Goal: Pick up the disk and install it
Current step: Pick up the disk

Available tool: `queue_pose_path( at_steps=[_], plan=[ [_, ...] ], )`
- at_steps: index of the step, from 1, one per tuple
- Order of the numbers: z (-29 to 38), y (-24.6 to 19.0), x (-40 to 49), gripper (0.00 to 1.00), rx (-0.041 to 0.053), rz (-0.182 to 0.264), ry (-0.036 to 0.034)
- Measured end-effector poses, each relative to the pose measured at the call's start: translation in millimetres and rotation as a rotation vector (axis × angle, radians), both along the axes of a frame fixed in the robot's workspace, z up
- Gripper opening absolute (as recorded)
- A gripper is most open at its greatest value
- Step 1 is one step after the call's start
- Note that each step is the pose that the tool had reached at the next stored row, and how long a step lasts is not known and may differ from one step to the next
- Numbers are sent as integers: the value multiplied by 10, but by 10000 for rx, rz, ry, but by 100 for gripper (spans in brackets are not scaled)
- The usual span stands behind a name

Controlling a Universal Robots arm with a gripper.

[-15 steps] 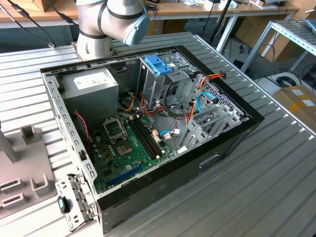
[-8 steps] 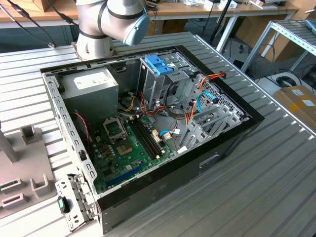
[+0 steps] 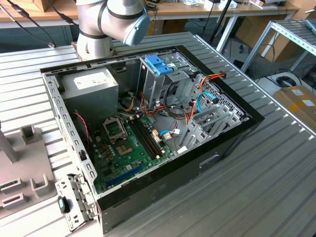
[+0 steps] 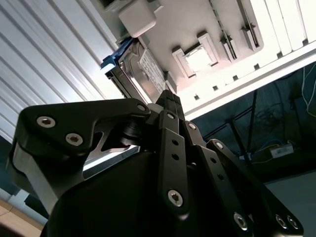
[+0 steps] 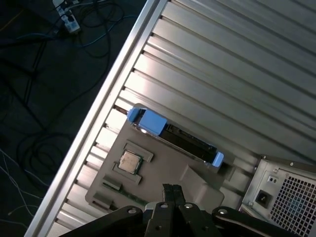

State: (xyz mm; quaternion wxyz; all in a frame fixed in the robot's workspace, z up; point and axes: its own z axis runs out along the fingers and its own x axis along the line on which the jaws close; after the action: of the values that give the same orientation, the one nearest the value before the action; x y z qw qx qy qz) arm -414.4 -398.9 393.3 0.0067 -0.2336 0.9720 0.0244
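Observation:
The disk (image 5: 183, 141) stands on its edge in a slot of a grey fixture plate (image 5: 163, 168), with a blue carrier rail at both ends. In the second wrist view the disk (image 4: 144, 69) shows its grey labelled face and a blue corner. My gripper (image 5: 172, 189) hangs above the plate, a short way off the disk and not touching it. Its black fingers (image 4: 168, 98) are pressed together with nothing between them. The open computer case (image 3: 207, 160) lies on the ribbed metal table, and its drive cage (image 3: 170, 81) carries a blue handle piece.
A small square chip (image 5: 131, 160) sits in a pocket of the fixture plate. A power supply box (image 3: 94, 84), the motherboard (image 3: 126, 148) and loose cables fill the case. The table edge (image 5: 106, 98) runs close to the plate, with floor cables beyond.

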Motion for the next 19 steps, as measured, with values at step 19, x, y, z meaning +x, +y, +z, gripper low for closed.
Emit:
queue_pose_path(
  at_steps=[19],
  plan=[
    [0, 0, 0, 10, 0, 1006, -1]
  ],
)
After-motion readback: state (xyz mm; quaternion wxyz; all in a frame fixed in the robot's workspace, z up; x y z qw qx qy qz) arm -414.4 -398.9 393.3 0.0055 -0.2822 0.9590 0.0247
